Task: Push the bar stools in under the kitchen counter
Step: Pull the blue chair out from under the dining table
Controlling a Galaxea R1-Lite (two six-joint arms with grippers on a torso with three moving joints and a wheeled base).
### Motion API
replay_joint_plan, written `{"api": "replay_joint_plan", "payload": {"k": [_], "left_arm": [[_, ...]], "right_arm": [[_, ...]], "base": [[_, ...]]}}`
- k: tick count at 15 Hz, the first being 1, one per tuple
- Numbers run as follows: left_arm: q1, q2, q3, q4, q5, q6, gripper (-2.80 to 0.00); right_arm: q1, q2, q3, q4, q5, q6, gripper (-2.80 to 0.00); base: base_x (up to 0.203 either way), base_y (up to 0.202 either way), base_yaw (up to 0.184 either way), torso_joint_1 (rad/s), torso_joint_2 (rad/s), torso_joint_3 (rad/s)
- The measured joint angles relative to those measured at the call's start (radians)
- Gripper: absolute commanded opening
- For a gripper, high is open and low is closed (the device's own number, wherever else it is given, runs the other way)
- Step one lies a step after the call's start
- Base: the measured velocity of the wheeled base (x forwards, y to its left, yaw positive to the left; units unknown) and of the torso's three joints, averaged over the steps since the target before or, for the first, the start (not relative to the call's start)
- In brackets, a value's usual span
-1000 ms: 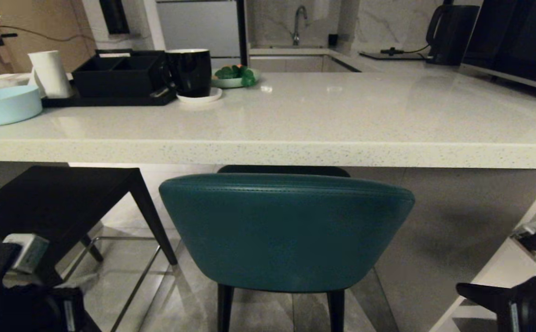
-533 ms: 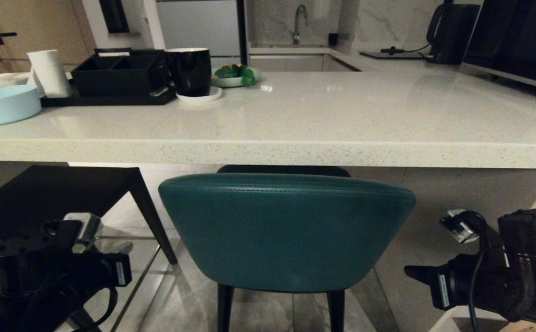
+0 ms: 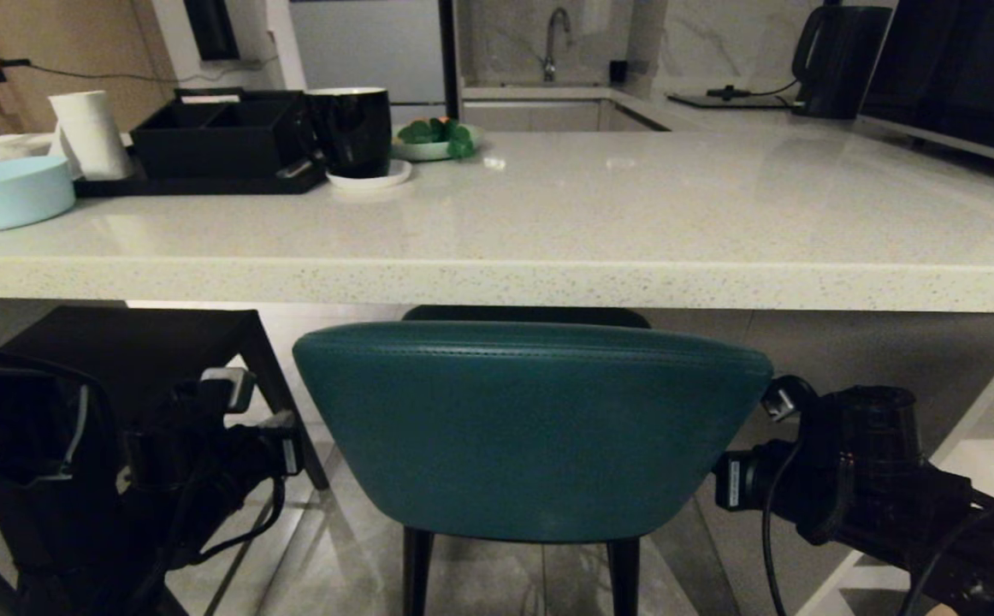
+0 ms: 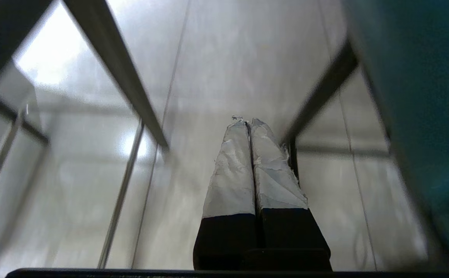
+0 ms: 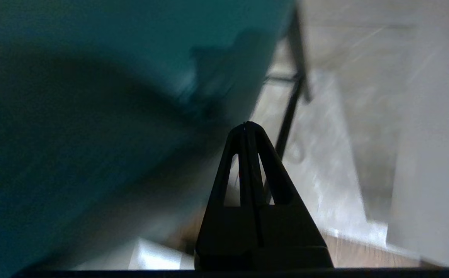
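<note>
teal stool [image 3: 531, 428] stands square before the robot, its curved backrest facing the camera and its top edge just below the thick speckled lip of the kitchen counter [image 3: 497, 282], with the seat seemingly still short of being tucked underneath. the backrest runs crosswise, and the two arms flank its ends: the left gripper [image 3: 279, 445] sits just off the left end, the right gripper [image 3: 732, 479] just beside the right end, neither clearly touching the leather. both sets of fingers are pressed together and hold nothing; the left wrist view shows the taped left pair [image 4: 251, 170] pointing at the pale floor between thin black legs, while the right wrist view shows the black right pair right by the teal shell. judging from this, the coming push runs straight ahead toward the counter, and the two arms look about equally near. a dark stool [image 3: 112, 359] with angular legs stands to the left, its seat partly under the slab and close behind the left arm, so that side is the tighter one. on the right, white shelves [image 3: 959, 479] crowd the right arm. on the countertop, well clear of the work, are a pale blue bowl [image 3: 9, 192], a black tray [image 3: 206, 141], a black mug [image 3: 352, 128] and a plate of greens [image 3: 437, 141].
</note>
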Motion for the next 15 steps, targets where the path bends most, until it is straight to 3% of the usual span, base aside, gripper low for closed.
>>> {"api": "replay_joint_plan", "payload": {"k": [2, 5, 9, 15], "left_arm": [[0.004, 0.020, -0.064, 0.000, 0.010, 0.000, -2.80], [0.004, 0.036, -0.182, 0.001, 0.086, -0.026, -2.80], [-0.004, 0.030, -0.315, 0.092, 0.126, -0.045, -2.80], [-0.009, 0.026, -0.287, 0.082, 0.129, -0.049, -2.80]], "right_arm": [[0.001, 0.082, -0.032, -0.093, -0.069, 0.063, -2.80], [-0.004, 0.162, -0.106, -0.137, -0.095, 0.157, -2.80], [-0.033, 0.202, -0.186, -0.129, -0.126, 0.166, -2.80], [-0.104, 0.203, -0.152, -0.135, -0.127, 0.086, -2.80]], "base": [[0.000, 0.000, 0.000, 0.000, 0.00, 0.000], [0.000, 0.000, 0.000, 0.000, 0.00, 0.000], [0.000, 0.000, 0.000, 0.000, 0.00, 0.000], [0.000, 0.000, 0.000, 0.000, 0.00, 0.000]]}}
